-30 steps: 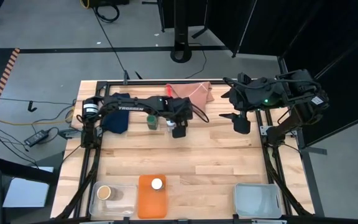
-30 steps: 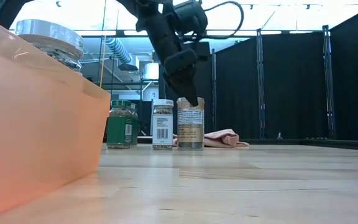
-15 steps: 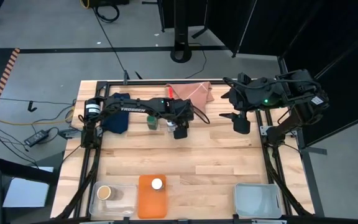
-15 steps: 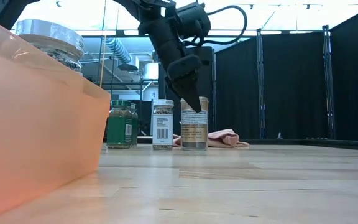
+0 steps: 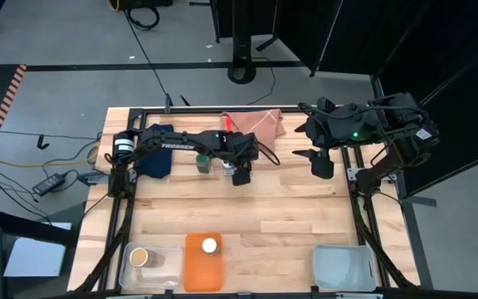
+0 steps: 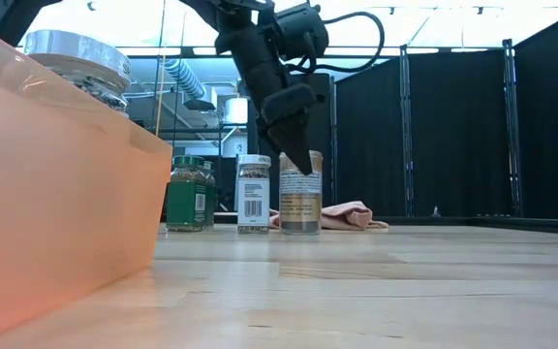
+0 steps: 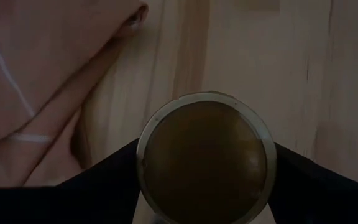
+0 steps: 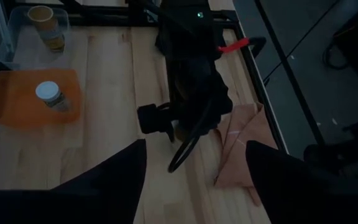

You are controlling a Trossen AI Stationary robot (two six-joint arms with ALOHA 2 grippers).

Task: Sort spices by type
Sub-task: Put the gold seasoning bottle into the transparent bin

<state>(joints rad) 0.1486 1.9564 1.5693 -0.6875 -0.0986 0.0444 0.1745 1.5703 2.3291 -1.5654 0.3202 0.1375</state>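
The desk [image 5: 256, 208] carries three bins along its near edge, each set apart so that one kind of spice can go in each: a clear bin [image 5: 150, 264] already holding a tan-lidded jar [image 5: 139, 257], an orange bin [image 5: 202, 262] holding a white-lidded jar [image 5: 210, 245], and a second clear bin [image 5: 342, 266] with nothing visible in it, presumably for the green lids.

The pink cloth [image 5: 258, 124] and dark blue cloth [image 5: 156, 158] lie at the far side, apart from the sorting.

The left tool [image 5: 239, 174] reaches over the far row of jars; its two fingers sit against either side of the second tan-lidded jar [image 6: 300, 192], closed on it near the lid, the jar upright on the desk. That grip suits lifting it to join its match.

The right tool [image 5: 322, 162] waits at the far right, partly spread and empty.

Just beside the gripped jar stand a white-lidded jar [image 6: 253, 192] and the green-lidded jars [image 6: 188, 192], not yet sorted.
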